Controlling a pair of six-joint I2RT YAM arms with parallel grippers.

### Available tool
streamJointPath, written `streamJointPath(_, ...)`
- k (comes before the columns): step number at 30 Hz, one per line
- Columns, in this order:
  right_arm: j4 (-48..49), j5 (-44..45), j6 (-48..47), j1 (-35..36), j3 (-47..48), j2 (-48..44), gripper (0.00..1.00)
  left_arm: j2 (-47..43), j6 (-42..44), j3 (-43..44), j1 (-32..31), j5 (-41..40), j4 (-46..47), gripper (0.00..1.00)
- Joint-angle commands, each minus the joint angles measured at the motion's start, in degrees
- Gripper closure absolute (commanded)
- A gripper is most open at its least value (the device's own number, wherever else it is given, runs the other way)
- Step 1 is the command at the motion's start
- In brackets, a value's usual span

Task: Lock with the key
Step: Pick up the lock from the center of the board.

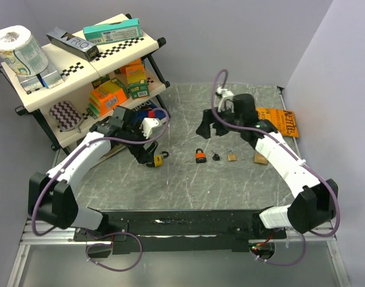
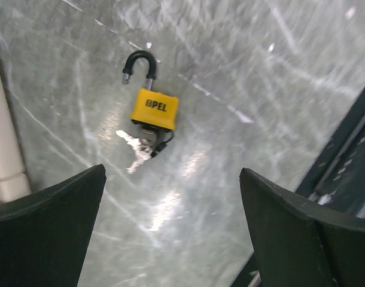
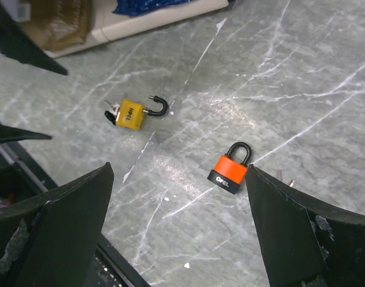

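A yellow padlock (image 2: pixel 154 108) lies flat on the grey marble table (image 1: pixel 188 185), its black shackle (image 2: pixel 139 63) swung open and a bunch of keys (image 2: pixel 137 146) stuck in its base. From above, the yellow padlock (image 1: pixel 155 160) sits just below my left gripper (image 1: pixel 148 150). My left gripper (image 2: pixel 172 173) is open and empty, hovering short of the lock. An orange padlock (image 3: pixel 230 170) with its shackle down lies beside my right gripper (image 3: pixel 180 167), which is open and holds nothing. The yellow padlock (image 3: pixel 133 115) shows farther off in the right wrist view.
Right of the orange padlock (image 1: pixel 199 156) lie a small black key (image 1: pixel 216 157), a brass padlock (image 1: pixel 231 155) and a tan block (image 1: pixel 260 158). A two-tier shelf (image 1: pixel 81 78) with boxes stands at the back left. An orange packet (image 1: pixel 278 119) lies at the back right.
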Motion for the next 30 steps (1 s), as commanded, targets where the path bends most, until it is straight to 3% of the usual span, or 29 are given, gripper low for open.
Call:
streamJointPath(1,2.11,-13.67,0.09,-6.96,-2.0,-1.49,0.0,5.75,9.67,5.95,-3.1,-4.88,-3.79,0.02)
streamJointPath(6,-0.61,-22.11,0.36,-10.59,-1.38,0.09,0.0,11.65,9.68,6.66,-7.05,-9.45,0.41,0.02)
streamJointPath(16,-1.84,-19.23,-0.26,-10.77,-3.76,-2.02,0.0,22.63,11.61,9.12,-11.28,-15.61,3.85,0.06)
streamJointPath(25,-0.89,-23.17,2.99,-11.29,-5.86,-3.07,0.0,27.56,10.39,9.47,-11.55,-17.37,5.96,0.16)
streamJointPath(30,-0.71,-23.0,3.52,-11.38,-5.43,-2.63,0.0,28.18,8.89,8.77,-11.63,-17.64,5.7,0.32)
